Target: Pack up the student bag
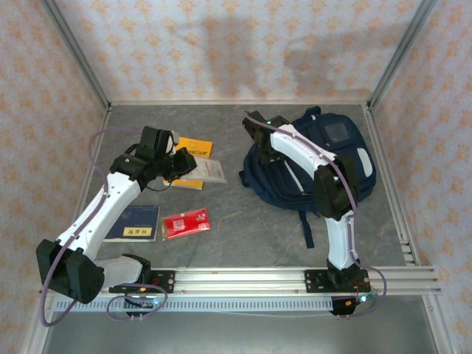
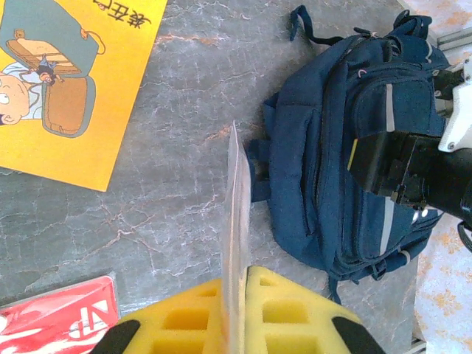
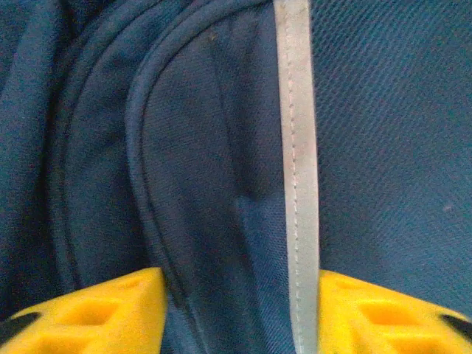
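Bare table (image 1: 232,221) forms an open lane between bag (image 1: 280,188) and the flat items on the left, nothing in it. The back strip along the walls (image 1: 221,44) is bare too, except at the right, where the bag almost reaches the back wall. Left side is crowded with low, flat obstacles: yellow book (image 1: 195,145), blue booklet (image 1: 134,221), red packet (image 1: 185,223). Left gripper (image 2: 236,284) is clamped on a sheet (image 2: 236,199) that sticks out toward the bag, narrowing the gap there. Bag fills the right half. Right arm (image 1: 335,193) lies across it, blocking the top. Right gripper (image 3: 240,291) is down on the bag with a fabric fold between its pads, can't tell if pinched. Strap (image 1: 306,225) trails onto the near-right table. Walls close three sides, rail (image 1: 295,279) in front.
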You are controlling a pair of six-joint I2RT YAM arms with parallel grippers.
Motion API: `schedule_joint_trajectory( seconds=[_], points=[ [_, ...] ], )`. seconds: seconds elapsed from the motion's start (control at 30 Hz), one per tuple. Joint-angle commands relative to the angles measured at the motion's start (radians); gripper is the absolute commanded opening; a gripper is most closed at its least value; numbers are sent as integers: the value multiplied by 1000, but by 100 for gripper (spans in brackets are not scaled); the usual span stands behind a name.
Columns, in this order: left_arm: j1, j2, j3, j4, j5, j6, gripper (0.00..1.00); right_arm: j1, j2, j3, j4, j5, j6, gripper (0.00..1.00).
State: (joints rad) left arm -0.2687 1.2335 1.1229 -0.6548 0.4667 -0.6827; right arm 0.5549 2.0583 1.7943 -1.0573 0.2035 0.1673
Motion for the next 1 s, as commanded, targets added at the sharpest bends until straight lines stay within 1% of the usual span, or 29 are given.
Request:
schedule_joint_trajectory(
  seconds=[0.0,0.07,0.17,0.4,0.57,0.7,0.83,0.93,0.97],
  points=[
    [2,15,19,39,22,3,0,-21,9,-10,-15,-107,-41,34],
    [2,22,31,49,35,0,0,-34,-5,-9,-19,-121,-42,17],
    [0,33,52,66,61,-3,0,-60,-42,-16,-22,-137,-38,1],
    [-37,66,111,111,126,2,0,-73,-162,-31,-22,-167,-38,0],
    [-50,87,142,125,142,5,0,-73,-284,-75,8,-171,-19,0],
    [-52,96,132,140,149,3,0,-73,-359,-105,14,-192,-22,0],
    [-62,104,103,211,182,-29,0,-73,-427,-143,37,-216,-37,0],
    [-84,115,73,305,205,-68,0,-73,-459,-158,46,-237,-46,0],
    [-94,126,71,311,200,-72,0,-74,-464,-164,47,-234,-46,0]
  ],
)
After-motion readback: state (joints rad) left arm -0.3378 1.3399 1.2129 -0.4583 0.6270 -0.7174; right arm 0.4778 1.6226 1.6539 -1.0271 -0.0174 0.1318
